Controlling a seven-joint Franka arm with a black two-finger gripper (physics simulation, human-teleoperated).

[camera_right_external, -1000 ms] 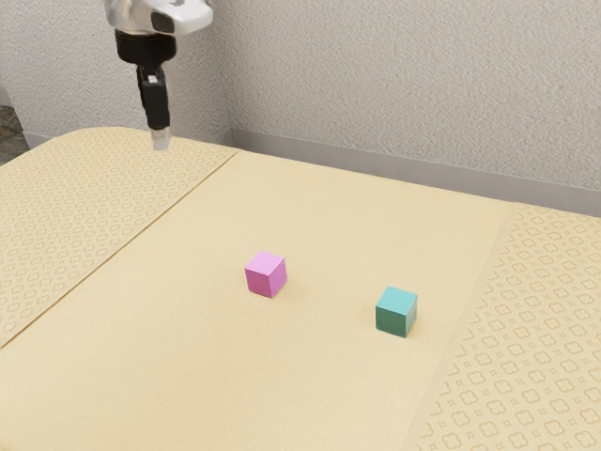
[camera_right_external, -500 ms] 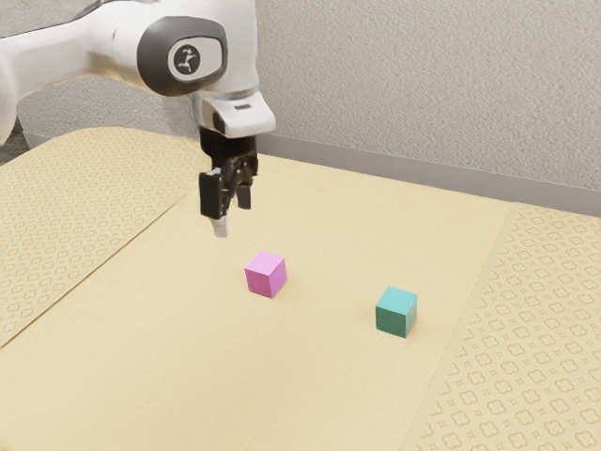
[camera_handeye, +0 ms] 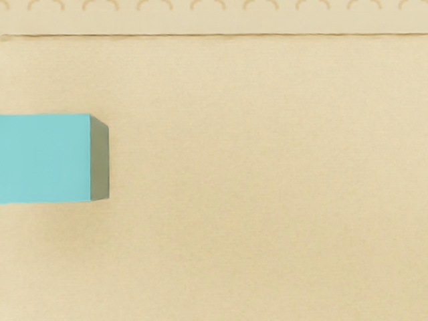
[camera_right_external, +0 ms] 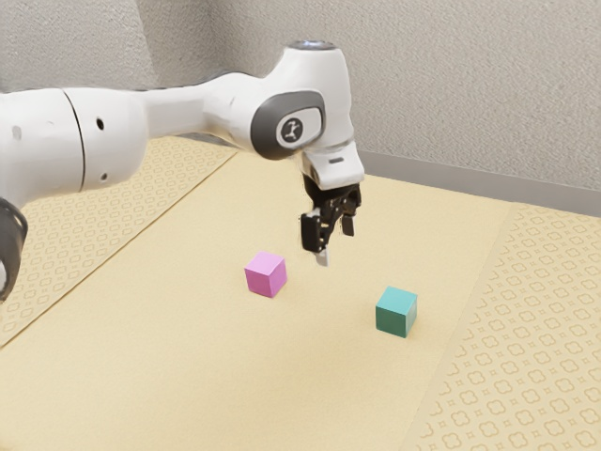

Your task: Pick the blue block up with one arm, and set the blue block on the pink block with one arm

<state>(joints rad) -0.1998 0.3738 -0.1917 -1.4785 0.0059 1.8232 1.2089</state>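
Observation:
The blue block (camera_right_external: 396, 311), teal in colour, sits on the tan table toward the exterior view's right. The pink block (camera_right_external: 266, 273) rests about two block widths to its left. My gripper (camera_right_external: 331, 242) hangs in the air above the table, between the two blocks and slightly behind them, touching neither. Its black fingers (camera_right_external: 319, 241) stand apart with nothing between them. In the wrist view the blue block (camera_handeye: 45, 158) lies off to one side of my hand, partly cut off by the picture's edge.
The plain tan table top (camera_right_external: 235, 357) has patterned strips (camera_right_external: 526, 376) along both sides. A grey wall with a baseboard (camera_right_external: 470, 178) runs behind the table. My white arm (camera_right_external: 141, 122) reaches in from the exterior view's left.
My arm has swung from the far left corner toward the exterior view's right and downward, passing behind the pink block. Both blocks have stayed in place.

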